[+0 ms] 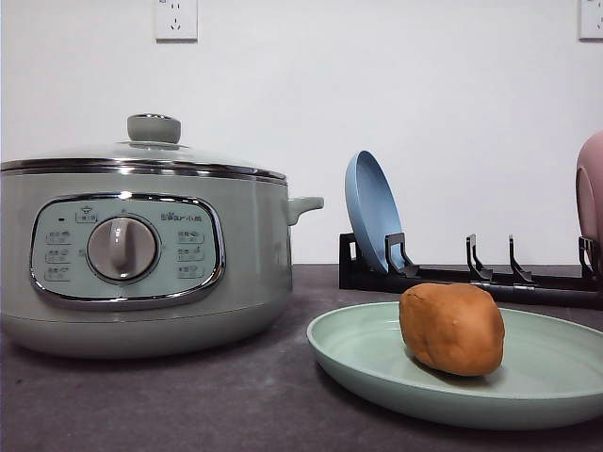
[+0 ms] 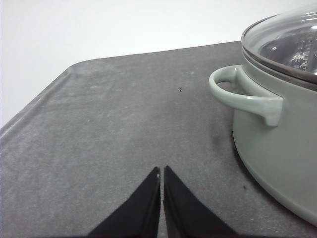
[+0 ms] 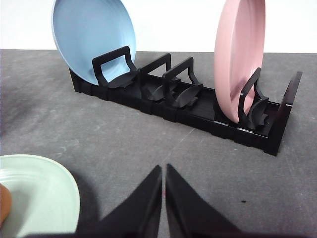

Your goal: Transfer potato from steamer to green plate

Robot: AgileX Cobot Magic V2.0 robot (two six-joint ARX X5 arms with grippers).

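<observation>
Dark table (image 1: pixel 188 405): potato (image 1: pixel 451 329) on green plate (image 1: pixel 556 377), steamer (image 1: pixel 141 254) lidded.

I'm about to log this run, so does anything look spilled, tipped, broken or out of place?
Nothing stands out. The potato sits on the green plate, the steamer stands upright with its glass lid on, and the blue plate and pink plate stand in the black rack. No spills show on the table.

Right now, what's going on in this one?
Nothing is being handled. The potato sits on the green plate, and the steamer stands beside it with its lid on. The left hand and right hand are both shut and empty above the table. The transfer looks done.
</observation>
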